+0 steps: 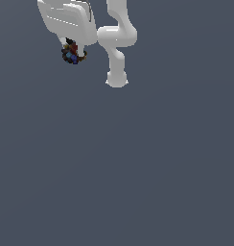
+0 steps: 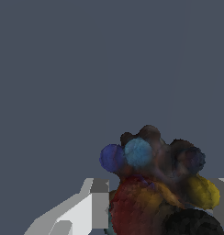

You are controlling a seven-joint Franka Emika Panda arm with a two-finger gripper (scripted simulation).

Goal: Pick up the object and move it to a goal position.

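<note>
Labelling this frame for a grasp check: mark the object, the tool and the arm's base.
Object (image 2: 155, 193): wrist view, on the red-brown middle of the mottled lump.
Tool (image 1: 73, 52): exterior view, midway between its fingertips, where the lump sits.
Arm's base (image 1: 117, 79): exterior view, on the white foot of the arm.

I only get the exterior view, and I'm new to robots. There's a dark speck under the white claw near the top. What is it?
Observer: In the wrist view the object is a lumpy thing with blue, red and yellow patches.
Operator: Is the claw actually gripping it?
Observer: Yes. The wrist view shows a grey finger pressed against one side of it and another at the opposite side, so the gripper is shut on it.
Operator: Anything else near it?
Observer: Only plain grey background behind the lump.
</note>
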